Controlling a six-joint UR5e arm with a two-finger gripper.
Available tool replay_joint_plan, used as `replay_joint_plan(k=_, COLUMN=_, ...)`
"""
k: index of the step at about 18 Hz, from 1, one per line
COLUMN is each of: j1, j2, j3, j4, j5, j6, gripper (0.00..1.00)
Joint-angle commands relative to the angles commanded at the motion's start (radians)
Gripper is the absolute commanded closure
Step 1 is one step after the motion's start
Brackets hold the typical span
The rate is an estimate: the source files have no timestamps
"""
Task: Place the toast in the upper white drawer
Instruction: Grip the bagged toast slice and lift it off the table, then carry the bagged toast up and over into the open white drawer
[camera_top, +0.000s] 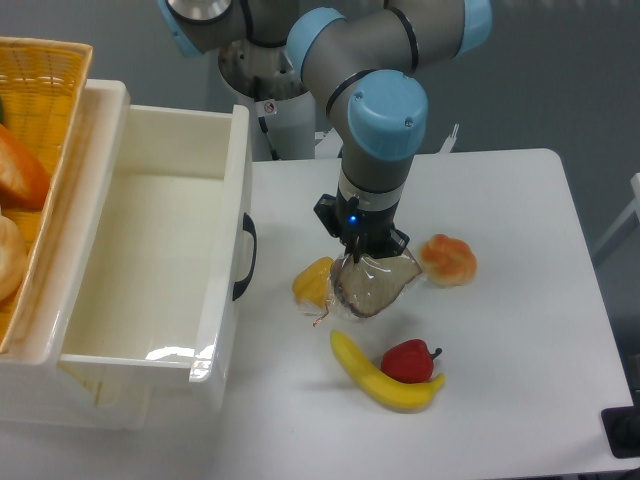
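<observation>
The toast (372, 286), a brown slice in shiny clear wrap, hangs directly beneath my end effector (357, 256), which pinches the top of the wrap between its fingers; the slice is either just above or on the table (500, 200), and I cannot tell which. Immediately to the left of the end effector, beside the wrap in view, lies a small yellow-orange item (313, 282) whose kind I cannot make out. To the right of the end effector, just beside the toast, rests a round orange-tan bun (448, 259). Below the end effector, nearer the camera, a yellow banana (380, 377) lies on the table with a red pepper-like fruit (408, 360) touching its upper edge. Farther left of the end effector stands the upper white drawer (225, 250), pulled open, its interior showing bare white walls and its curved black handle (246, 256) facing the toast. Beyond the drawer, at the far left, a yellow wicker basket (45, 90) holds orange items (18, 175).
</observation>
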Motion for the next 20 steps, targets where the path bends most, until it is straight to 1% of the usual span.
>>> replay_joint_plan(k=6, j1=0.002, j2=0.000, j3=0.005, j4=0.000, j5=-0.002, j6=-0.035, gripper=1.00)
replay_joint_plan(k=8, j1=0.008, j2=0.002, j3=0.018, j4=-0.009, j5=-0.003, j6=-0.054, gripper=1.00)
replay_joint_plan(k=9, j1=0.009, j2=0.002, j3=0.028, j4=-0.024, j5=-0.003, j6=-0.070, gripper=1.00)
replay_joint_plan(k=11, j1=0.008, j2=0.002, j3=0.050, j4=-0.064, j5=-0.006, j6=-0.093, gripper=1.00)
replay_joint_plan(k=13, j1=0.008, j2=0.008, j3=0.067, j4=-0.121, j5=-0.027, j6=-0.155, gripper=1.00)
replay_joint_plan(k=15, j1=0.011, j2=0.061, j3=0.078, j4=-0.176, j5=-0.057, j6=-0.185, gripper=1.00)
replay_joint_plan(k=17, j1=0.035, j2=0.106, j3=0.078, j4=-0.219, j5=-0.125, j6=-0.210, gripper=1.00)
replay_joint_plan(k=20, j1=0.044, j2=0.167, j3=0.078, j4=-0.305, j5=-0.143, j6=-0.216, gripper=1.00)
